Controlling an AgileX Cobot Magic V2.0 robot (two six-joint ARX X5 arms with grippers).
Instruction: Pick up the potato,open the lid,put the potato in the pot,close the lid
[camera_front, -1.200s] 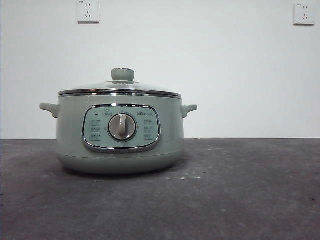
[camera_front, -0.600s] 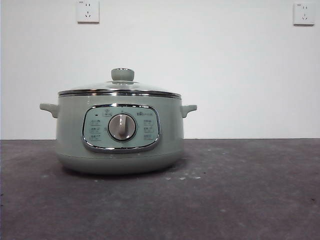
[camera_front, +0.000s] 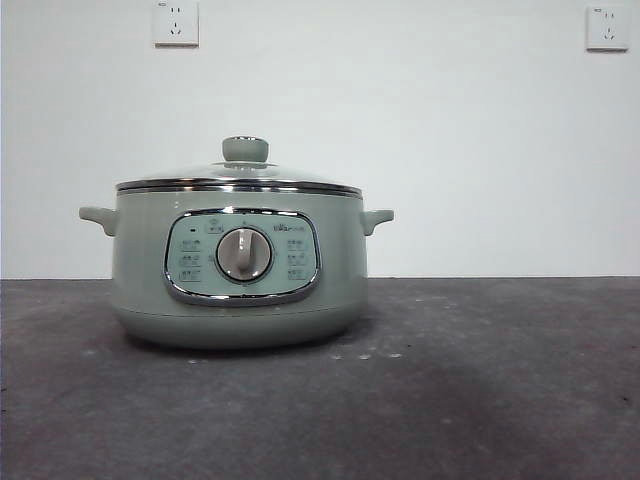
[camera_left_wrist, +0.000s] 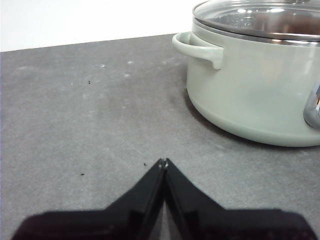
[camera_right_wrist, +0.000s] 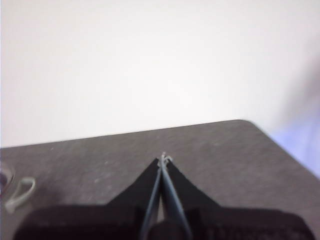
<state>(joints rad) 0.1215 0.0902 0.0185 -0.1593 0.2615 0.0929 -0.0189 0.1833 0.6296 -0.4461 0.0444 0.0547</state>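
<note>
Dark grey table (camera_front: 480, 400) under a white wall: the left gripper (camera_left_wrist: 163, 162) hovers low beside the pot (camera_front: 240, 260), the right gripper (camera_right_wrist: 164, 159) over bare tabletop, both with jaws pressed together, empty. Sage-green, the pot stands left of centre, its glass lid (camera_front: 240, 178) seated on the rim.

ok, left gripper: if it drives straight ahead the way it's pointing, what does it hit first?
Probably nothing but table. The left gripper, jaws shut, points across bare grey tabletop toward the white wall. The pot, lid on, sits off to one side of that line; depth is unclear.
</note>
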